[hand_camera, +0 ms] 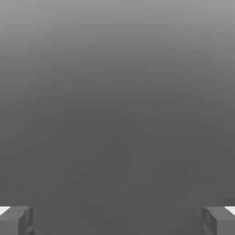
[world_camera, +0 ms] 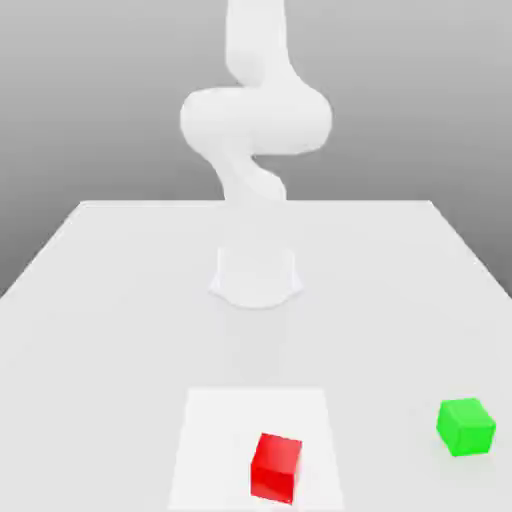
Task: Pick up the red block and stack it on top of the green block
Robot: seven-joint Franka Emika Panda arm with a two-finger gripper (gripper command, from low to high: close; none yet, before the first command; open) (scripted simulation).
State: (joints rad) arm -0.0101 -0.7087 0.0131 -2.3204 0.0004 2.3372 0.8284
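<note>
Counting from the exterior view, we log two blocks, one red, one green, and read no lettering on either. Red block: on the one white patch of the table, slightly turned. Green block: on the table, off the patch, toward the exterior view's right, well apart from the red. One arm, white, unmarked. In the hand view we note the hand, two fingers, spread wide apart, nothing between them.

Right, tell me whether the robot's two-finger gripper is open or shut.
Open: in the hand view, the two-finger gripper has its grey fingers spread wide apart, with nothing between them.
</note>
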